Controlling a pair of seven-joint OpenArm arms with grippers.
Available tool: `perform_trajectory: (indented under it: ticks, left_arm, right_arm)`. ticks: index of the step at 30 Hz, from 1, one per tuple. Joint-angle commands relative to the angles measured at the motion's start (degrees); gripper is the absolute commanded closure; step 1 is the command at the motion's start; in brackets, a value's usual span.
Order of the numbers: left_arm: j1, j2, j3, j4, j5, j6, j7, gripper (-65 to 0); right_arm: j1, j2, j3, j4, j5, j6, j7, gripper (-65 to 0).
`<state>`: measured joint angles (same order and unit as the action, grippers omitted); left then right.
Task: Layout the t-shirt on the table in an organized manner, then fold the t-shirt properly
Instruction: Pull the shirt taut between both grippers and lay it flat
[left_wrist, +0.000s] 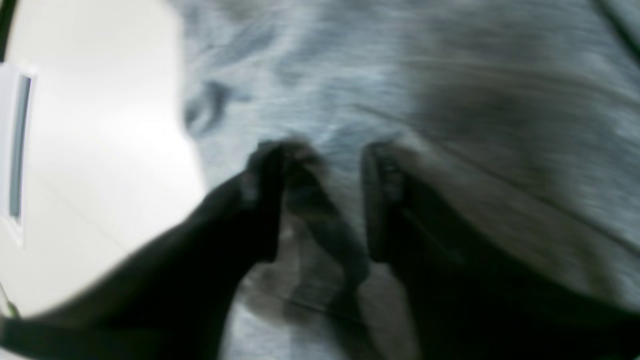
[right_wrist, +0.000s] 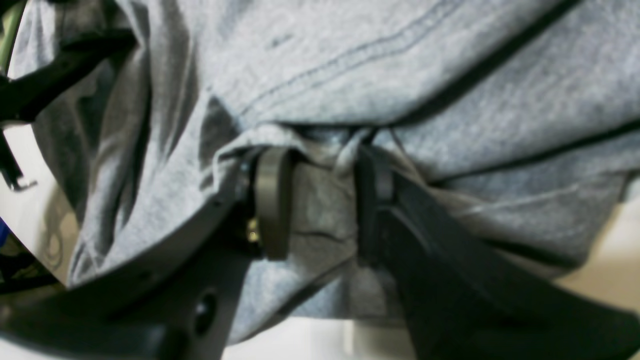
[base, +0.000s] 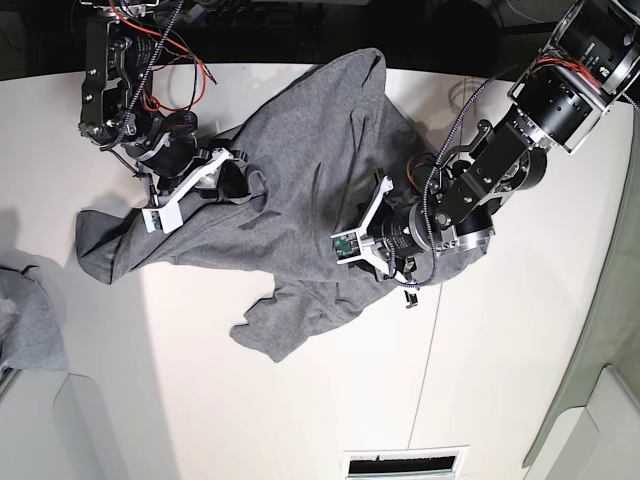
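The white table (base: 500, 380) bears the rumpled t-shirt (base: 300, 190); the right gripper (right_wrist: 320, 200) is part open around its fabric, while the left gripper (left_wrist: 325, 200) is too blurred to judge. A grey cloth bundle (base: 28, 320) lies left of the shirt.

Behind the desk's far edge lies a dark strip (base: 300, 25), a pale green curtain (base: 600, 330) hangs at one side, and a slotted vent (base: 405, 464) sits near the front.
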<state>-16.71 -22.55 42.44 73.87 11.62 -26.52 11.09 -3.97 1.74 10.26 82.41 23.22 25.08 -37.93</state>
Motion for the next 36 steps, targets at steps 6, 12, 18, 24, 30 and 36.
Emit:
perform_trajectory:
  ticks: [6, 12, 18, 24, 30, 36]
  left_arm:
    - [-1.4, -0.2, -0.4, 0.7, 0.0, -1.4, -1.0, -11.2]
    - [-1.4, -0.2, -0.4, 0.8, 0.0, 0.3, -0.5, 0.0]
    - [-1.4, -0.3, -0.4, 3.2, -3.1, 4.7, 0.9, 0.0]
    - [-1.4, -4.5, -0.6, 10.8, -6.7, 8.7, 2.4, 0.0]
    - [-1.4, -10.4, -4.4, 15.2, -6.8, 9.4, 4.6, 0.0]
    - [1.3, -16.5, -12.1, 18.9, -13.5, 9.3, 5.2, 0.0]
  right_arm:
    - [0.6, 0.1, 0.1, 0.7, 0.8, 0.6, 0.7, -20.1]
    - [0.6, 0.2, 0.1, 0.7, 0.7, 0.6, 0.9, -20.1]
    - [0.6, 0.2, 0.1, 0.7, 0.8, 0.7, 0.9, -12.9]
    - [0.8, 0.5, 0.1, 1.5, 0.8, 2.1, 1.3, 0.0]
    - [0.8, 4.4, 2.1, 8.4, 0.8, 2.6, 1.3, 0.0]
    - [0.7, 10.5, 8.0, 13.7, 1.7, 2.6, -1.6, 0.0]
